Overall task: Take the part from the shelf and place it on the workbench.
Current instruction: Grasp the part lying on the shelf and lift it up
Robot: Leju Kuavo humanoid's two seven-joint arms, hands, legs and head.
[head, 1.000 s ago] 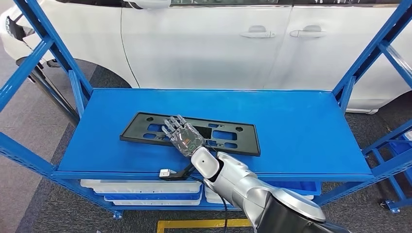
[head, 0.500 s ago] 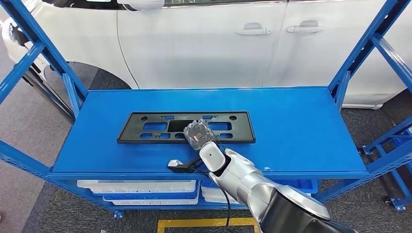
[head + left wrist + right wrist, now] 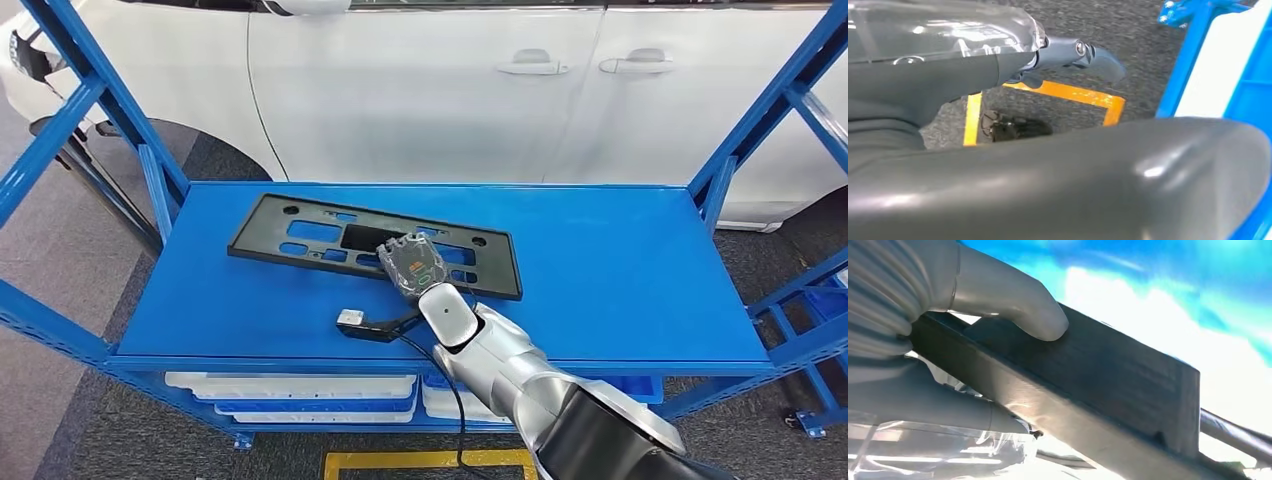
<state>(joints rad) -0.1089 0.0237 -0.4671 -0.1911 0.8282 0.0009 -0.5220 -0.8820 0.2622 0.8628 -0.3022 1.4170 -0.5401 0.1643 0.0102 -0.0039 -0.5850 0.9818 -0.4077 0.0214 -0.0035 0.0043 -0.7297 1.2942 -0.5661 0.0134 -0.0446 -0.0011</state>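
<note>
Part (image 3: 300, 232): flat black slotted plate, held in the R hand, just lifted off the top deck of the blue shelf (image 3: 620, 260), in the L-centre area. Long axis runs L-R across the deck, slightly skewed: L end farther back, R end nearer the front edge.

R hand (image 3: 412, 266): over the plate's near long edge, R of plate centre. Right wrist view shows the thumb (image 3: 1018, 305) pressed onto the plate's underside and the fingers over its top face, i.e. hand clamped on the part.

L hand (image 3: 998, 55): hangs low by the floor, close in front of the shelf; holds nothing visible; whether its fingers are apart or together cannot be told.

Key relation: grip is on one long edge, and most of the plate's length extends L of the hand. Judgement: the lift prob. loads the grip unevenly, and the L end may sag or drag. R arm is the only one holding the part. Workbench not visible in these views.
</note>
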